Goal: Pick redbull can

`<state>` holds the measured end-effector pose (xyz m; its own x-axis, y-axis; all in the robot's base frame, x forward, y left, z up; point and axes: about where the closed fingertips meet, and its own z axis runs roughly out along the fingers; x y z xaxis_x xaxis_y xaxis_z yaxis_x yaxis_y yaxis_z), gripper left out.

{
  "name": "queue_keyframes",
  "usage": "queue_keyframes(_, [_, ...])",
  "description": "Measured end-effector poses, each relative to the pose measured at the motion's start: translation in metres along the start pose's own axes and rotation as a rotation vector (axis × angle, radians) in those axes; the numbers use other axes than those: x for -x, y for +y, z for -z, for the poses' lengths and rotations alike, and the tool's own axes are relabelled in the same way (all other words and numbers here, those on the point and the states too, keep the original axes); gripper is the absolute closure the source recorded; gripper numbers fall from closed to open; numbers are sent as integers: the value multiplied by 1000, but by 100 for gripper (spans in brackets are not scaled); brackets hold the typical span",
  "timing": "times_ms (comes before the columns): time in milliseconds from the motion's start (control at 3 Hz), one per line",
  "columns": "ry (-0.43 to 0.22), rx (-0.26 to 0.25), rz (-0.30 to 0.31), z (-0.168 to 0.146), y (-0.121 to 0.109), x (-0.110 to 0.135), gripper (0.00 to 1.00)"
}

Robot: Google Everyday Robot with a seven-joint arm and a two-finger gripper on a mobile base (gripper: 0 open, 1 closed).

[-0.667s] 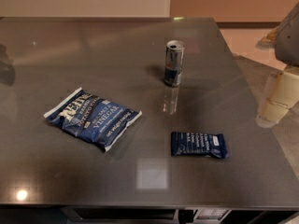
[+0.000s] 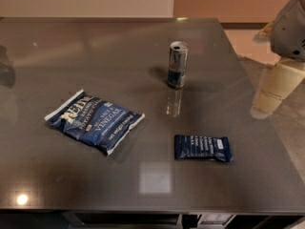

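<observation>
The redbull can stands upright on the dark grey table, right of centre toward the far side. It is slim, silver and blue, with a silver top. My gripper hangs at the right edge of the view, over the table's right edge. It is right of the can, slightly nearer to me, well apart from it, and holds nothing that I can see. The grey arm housing sits above it.
A blue and white chip bag lies flat at the left of the table. A small dark blue snack bar wrapper lies at the front right. The table's front edge runs along the bottom of the view; floor shows past the right edge.
My gripper has shifted slightly left, toward the table. The can, bag and bar have not moved.
</observation>
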<state>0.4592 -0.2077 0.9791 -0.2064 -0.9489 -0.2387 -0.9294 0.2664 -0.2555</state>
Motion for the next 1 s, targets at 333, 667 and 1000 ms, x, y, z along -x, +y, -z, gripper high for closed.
queue_keyframes(333, [-57,-1,-5,-14,-24,15,0])
queue_keyframes(667, [-133,1,-17,-33,-55,37,0])
queue_keyframes(1000, [-223,22,-44,-54,-85,64,0])
